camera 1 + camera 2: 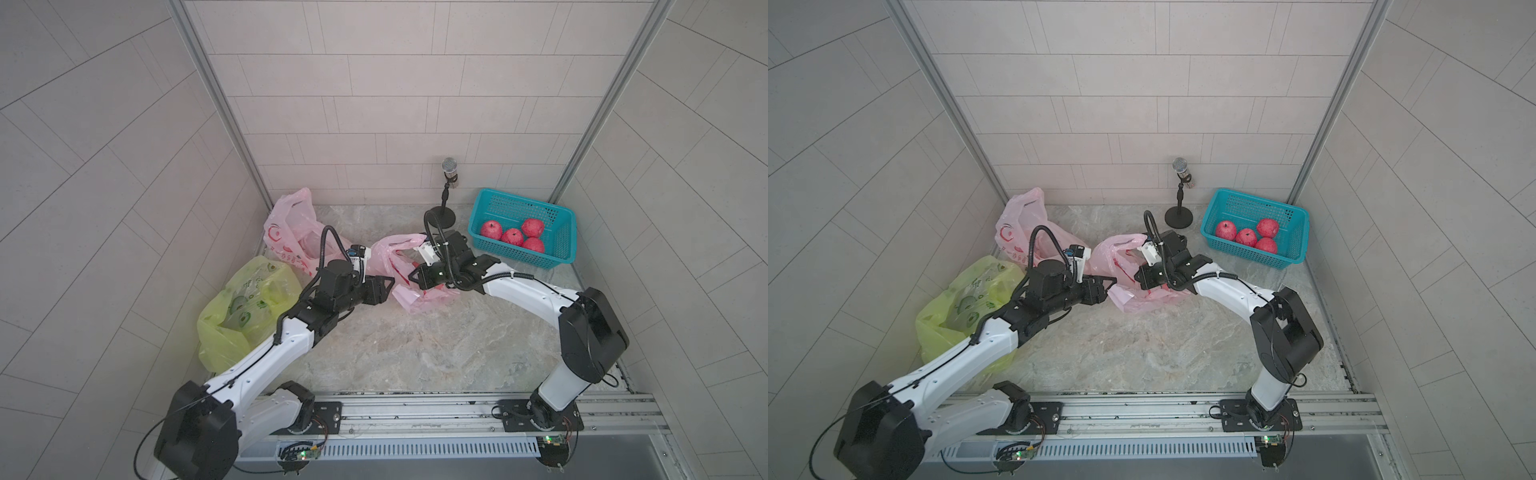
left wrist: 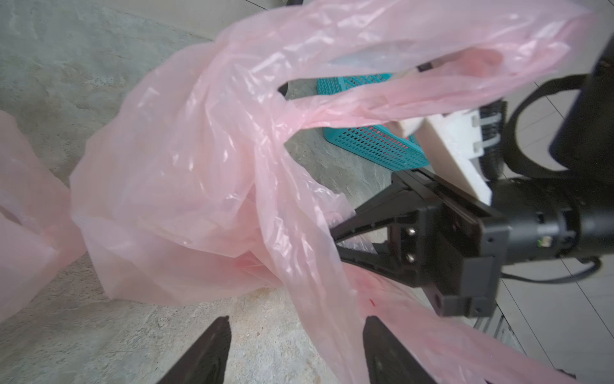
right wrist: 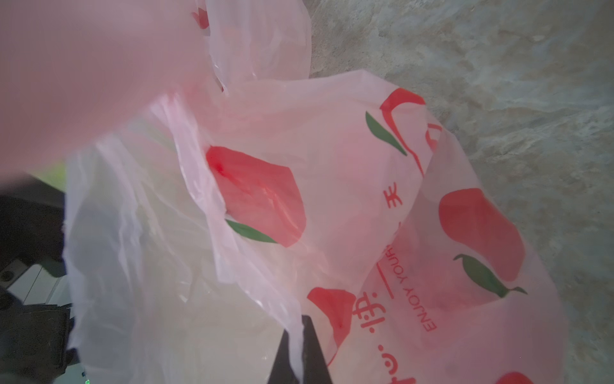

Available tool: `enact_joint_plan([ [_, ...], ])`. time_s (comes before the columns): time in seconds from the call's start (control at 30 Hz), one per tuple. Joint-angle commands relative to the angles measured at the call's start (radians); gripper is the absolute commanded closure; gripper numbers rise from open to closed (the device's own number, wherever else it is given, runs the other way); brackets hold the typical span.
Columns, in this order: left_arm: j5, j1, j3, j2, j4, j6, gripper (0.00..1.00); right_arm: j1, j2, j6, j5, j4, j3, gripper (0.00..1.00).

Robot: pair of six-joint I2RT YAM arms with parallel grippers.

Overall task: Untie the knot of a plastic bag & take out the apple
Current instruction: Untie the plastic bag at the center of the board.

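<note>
A pink plastic bag [image 1: 395, 253] [image 1: 1121, 249] printed with red fruit lies crumpled mid-table between both grippers. My right gripper [image 3: 299, 332] [image 1: 411, 274] is shut on a thin edge of the bag [image 3: 332, 166], at its mouth. My left gripper [image 2: 297, 329] [image 1: 390, 286] is open, and a loose strip of the bag [image 2: 199, 166] hangs between its fingers [image 2: 212, 349], close to one of them. One bag handle forms an open loop in the left wrist view. I cannot make out a knot. The apple is hidden, with only printed red shapes showing on the plastic.
A teal basket [image 1: 519, 253] [image 1: 1250, 251] at the back right holds several red apples [image 1: 513, 237]. A microphone stand [image 1: 448, 174] rises behind the right arm. Another pink bag [image 1: 291, 232] and a yellow-green bag [image 1: 245, 307] lie along the left wall.
</note>
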Motion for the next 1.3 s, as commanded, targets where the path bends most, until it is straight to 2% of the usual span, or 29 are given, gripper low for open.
enact_joint_plan([
  [0.0, -0.015, -0.003, 0.016, 0.083, 0.154, -0.070, 0.30, 0.000, -0.056, -0.002, 0.000, 0.001, -0.005, 1.00],
  [0.07, -0.017, -0.005, 0.037, 0.140, 0.164, -0.067, 0.30, 0.000, -0.067, -0.009, 0.001, -0.007, -0.009, 1.00],
  [0.17, 0.006, -0.005, 0.068, 0.222, 0.209, -0.081, 0.37, -0.002, -0.084, -0.012, 0.014, -0.016, -0.019, 1.00],
  [0.33, 0.061, -0.005, 0.125, 0.319, 0.280, -0.130, 0.57, -0.011, -0.100, -0.007, 0.026, -0.043, -0.018, 1.00],
  [0.47, 0.066, -0.005, 0.165, 0.345, 0.305, -0.137, 0.84, -0.015, -0.107, -0.006, 0.042, -0.048, -0.030, 1.00],
  [0.6, 0.113, -0.005, 0.191, 0.388, 0.313, -0.155, 1.00, -0.035, -0.115, 0.017, 0.044, -0.045, -0.024, 1.00],
  [0.73, 0.100, 0.004, 0.189, 0.363, 0.241, -0.125, 1.00, -0.062, -0.130, 0.045, 0.072, -0.053, -0.012, 1.00],
  [0.83, 0.109, 0.053, 0.191, 0.318, 0.140, -0.089, 1.00, -0.128, -0.154, 0.099, 0.066, -0.056, -0.020, 1.00],
  [1.07, 0.144, 0.262, 0.222, 0.226, -0.234, 0.069, 1.00, -0.287, -0.215, 0.143, 0.080, -0.110, -0.045, 1.00],
  [1.17, 0.118, 0.340, 0.251, 0.202, -0.390, 0.156, 1.00, -0.326, -0.226, 0.140, 0.082, -0.136, -0.070, 1.00],
  [1.27, 0.123, 0.398, 0.249, 0.199, -0.439, 0.191, 1.00, -0.350, -0.237, 0.141, 0.104, -0.155, -0.099, 1.00],
])
